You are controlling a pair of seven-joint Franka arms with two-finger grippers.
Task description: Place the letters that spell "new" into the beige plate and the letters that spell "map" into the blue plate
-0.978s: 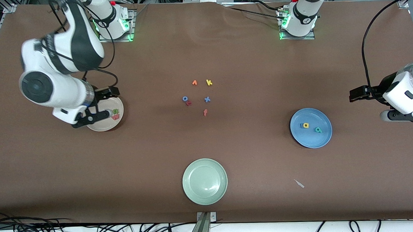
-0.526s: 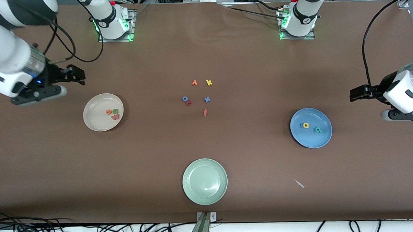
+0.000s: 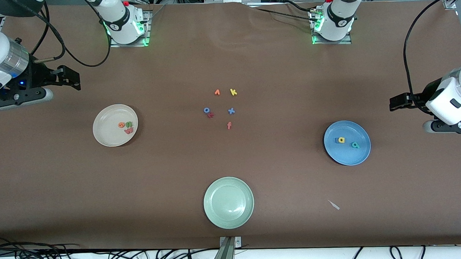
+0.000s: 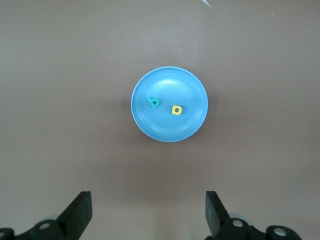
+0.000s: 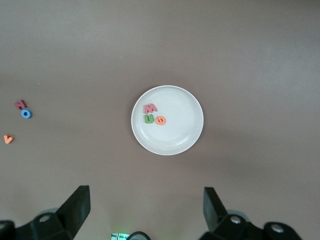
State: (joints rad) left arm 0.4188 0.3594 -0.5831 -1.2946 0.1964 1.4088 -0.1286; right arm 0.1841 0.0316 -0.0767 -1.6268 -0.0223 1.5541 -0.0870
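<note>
**Both plates hold letters, both grippers empty: the risk is an uncounted "m"**

My right gripper (image 3: pixel 72 78) hangs with its jaws spread wide and nothing between them, over bare brown table (image 3: pixel 274 66) at the right arm's end. My left gripper (image 3: pixel 395 103) is just as wide and just as empty, over bare table at the left arm's end, near the blue plate (image 3: pixel 360 155).

The beige plate (image 3: pixel 104 130) holds the orange "e" (image 3: pixel 121 125), the green "n" (image 3: pixel 129 124) and the salmon-red "w" (image 3: pixel 128 130), bunched together toward the rim that faces the table's middle.

The blue plate holds the yellow "a" (image 3: pixel 341 140) and the teal "p" (image 3: pixel 355 144). A darker blue patch touching the yellow letter may be the periwinkle "m", but it blends into the plate and my left wrist view shows only the other two, so I cannot be sure.

In the table's middle lie spare letters: an orange "v"-like letter (image 3: pixel 217 92), a yellow "k" (image 3: pixel 233 92), a blue "o" (image 3: pixel 206 110) touching a red letter (image 3: pixel 211 115), a blue "x" (image 3: pixel 231 111) and a salmon "f" (image 3: pixel 229 125). A pale green plate (image 3: pixel 228 202) sits empty, nearest the front camera.

As I judge it, the main danger is that miscount: doubting the "m", I might fetch the blue "x" or "o" and spoil the word. Reaching back in could also nudge a plate or flick these light foam letters over a rim, the "w" first.
</note>
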